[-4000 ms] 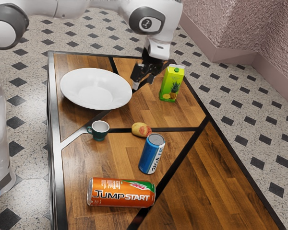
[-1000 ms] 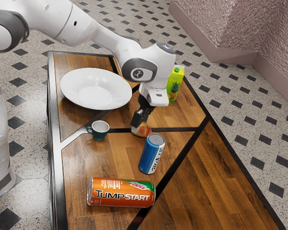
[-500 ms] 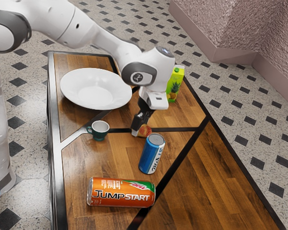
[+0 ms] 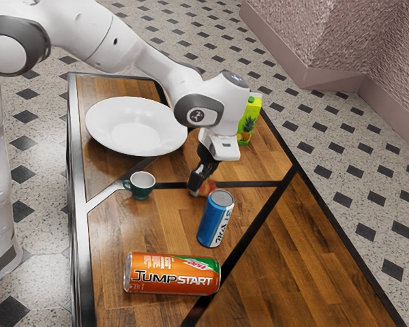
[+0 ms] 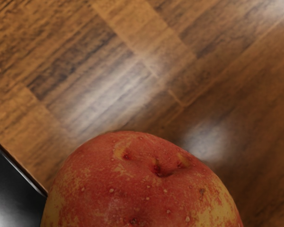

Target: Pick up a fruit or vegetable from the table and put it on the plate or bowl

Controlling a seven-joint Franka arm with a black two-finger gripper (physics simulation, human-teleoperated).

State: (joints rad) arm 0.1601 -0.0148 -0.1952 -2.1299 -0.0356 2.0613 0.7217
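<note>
A red-and-yellow fruit (image 4: 208,186) lies on the wooden table across a dark inlay line, and it is large and close under my hand in the wrist view (image 5: 142,184). My gripper (image 4: 200,184) is down around it, open, with one dark finger in front of the fruit and the rest of the fruit showing toward the exterior view's right. The white plate (image 4: 136,126) sits at the table's far left part, apart from the hand, with nothing on it.
An upright blue can (image 4: 215,218) stands just in front of the fruit, very near the hand. A green cup (image 4: 141,184) is to the fruit's left, a juice carton (image 4: 248,119) behind the arm, and an orange can (image 4: 172,273) lies near the front edge.
My hand has come from beside the plate over to the fruit and, over the last second, sunk slightly lower around it. The fruit, cans and cup have stayed put.
</note>
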